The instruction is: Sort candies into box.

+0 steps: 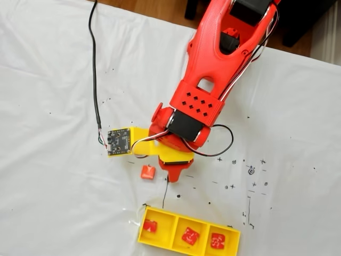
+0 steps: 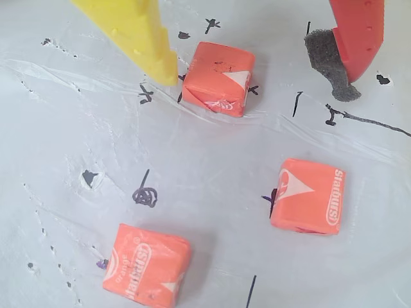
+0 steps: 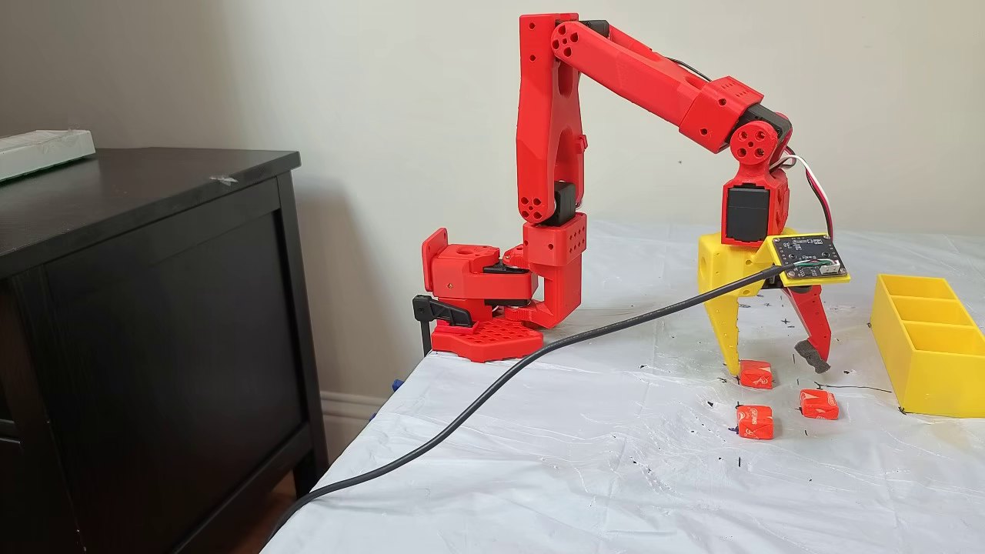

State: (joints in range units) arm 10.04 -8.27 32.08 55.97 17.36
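Note:
In the wrist view my gripper is open and low over the sheet. Its yellow finger stands just left of an orange-red candy, and its red foam-padded finger is well off to the right. Two more candies lie nearer the camera. The side fixed view shows the gripper straddling the candy, with the other two candies in front. The yellow box holds one candy in each compartment.
A black cable runs across the white plastic sheet to the circuit board on the gripper. The red arm base is clamped at the table's back edge. A dark cabinet stands left of the table. The sheet carries black pen marks.

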